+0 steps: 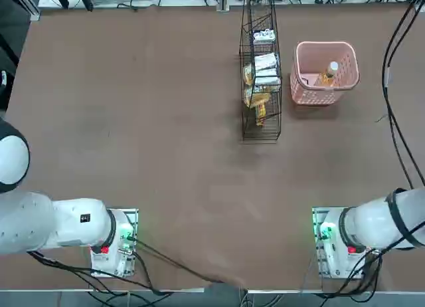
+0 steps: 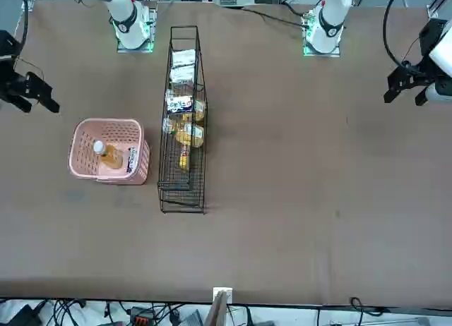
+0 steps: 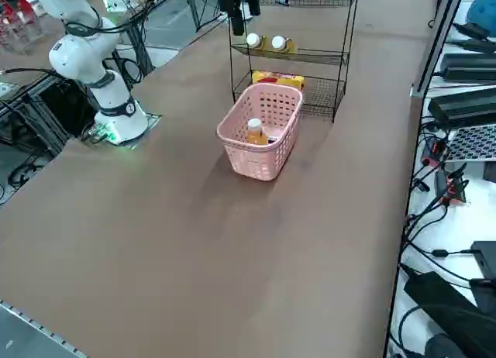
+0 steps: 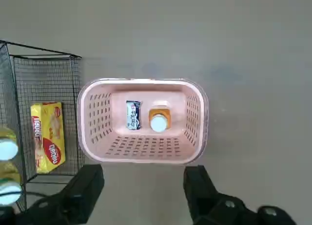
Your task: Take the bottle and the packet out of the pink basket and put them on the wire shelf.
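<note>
The pink basket [image 4: 141,148] stands at the far right of the table [image 1: 299,62] [image 2: 79,139] [image 3: 260,163]. Inside it are the amber bottle [image 4: 159,121] with a white cap [image 1: 327,74] [image 2: 108,154] [image 3: 255,132] and, beside it, the small white packet [image 4: 133,115] [image 2: 131,161]. The black wire shelf [image 1: 261,124] [image 2: 182,192] [image 3: 341,48] [image 4: 46,71] runs alongside the basket, on its left. My right gripper [image 4: 142,188] [image 2: 37,104] [image 3: 242,17] hangs open high above the table, roughly over the basket, with nothing between its fingers.
The shelf holds white packets [image 1: 265,62], yellow packets [image 4: 47,136] and white-capped bottles [image 3: 254,40]. Black cables [image 1: 395,127] trail over the table's right edge. Bare brown tabletop [image 1: 146,141] stretches from the shelf towards the arm bases.
</note>
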`<state>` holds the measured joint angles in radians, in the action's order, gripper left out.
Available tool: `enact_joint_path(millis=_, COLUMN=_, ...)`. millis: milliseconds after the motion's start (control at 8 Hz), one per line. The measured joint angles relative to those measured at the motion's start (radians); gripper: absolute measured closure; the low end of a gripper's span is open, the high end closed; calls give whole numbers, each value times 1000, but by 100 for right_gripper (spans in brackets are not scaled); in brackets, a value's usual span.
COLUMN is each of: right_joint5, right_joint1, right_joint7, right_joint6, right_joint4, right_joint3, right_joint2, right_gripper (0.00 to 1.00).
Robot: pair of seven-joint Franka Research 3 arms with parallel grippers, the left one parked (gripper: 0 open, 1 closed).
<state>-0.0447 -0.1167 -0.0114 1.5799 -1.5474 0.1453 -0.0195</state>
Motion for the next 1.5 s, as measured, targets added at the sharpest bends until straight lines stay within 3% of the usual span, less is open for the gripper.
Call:
enact_joint_path(millis=625, right_joint5=1, right_joint1=3, right_joint7=0, right_joint6=12, right_joint4=-74, right_joint3=0, right_joint2=-6, right_gripper=0)
enact_joint_path(millis=1125, right_joint5=2, right_joint1=6, right_joint7=-8, right_joint6=304, right_joint4=-345, right_joint3=-3, right_joint2=-45, right_gripper=0)
enact_joint_path(millis=1500, right_joint5=2, right_joint1=6, right_joint7=-48, right_joint6=513, right_joint4=-477, right_joint3=-14, right_joint2=-70, right_gripper=0)
